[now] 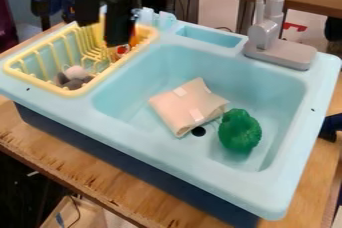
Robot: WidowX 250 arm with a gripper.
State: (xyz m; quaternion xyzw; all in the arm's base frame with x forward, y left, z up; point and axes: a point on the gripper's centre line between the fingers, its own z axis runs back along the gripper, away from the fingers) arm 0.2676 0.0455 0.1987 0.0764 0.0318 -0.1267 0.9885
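Gripper: while it hangs over the far end of the yellow dish rack, its fingers look apart, rack showing through the gap, and tbh I can't see anything clamped.
Red-and-orange thing: nearest one, in the rack right by the tip of the finger on the view's right, a bit below it. Can't tell if they touch, and it's partly hidden, so no clue on its long axis.
Plush toy: near corner of the rack, below the fingers and slightly left in view.
Folded cloth: well apart, down and right, in the sink.
Green pepper-ish toy: even farther right, just beside the cloth.
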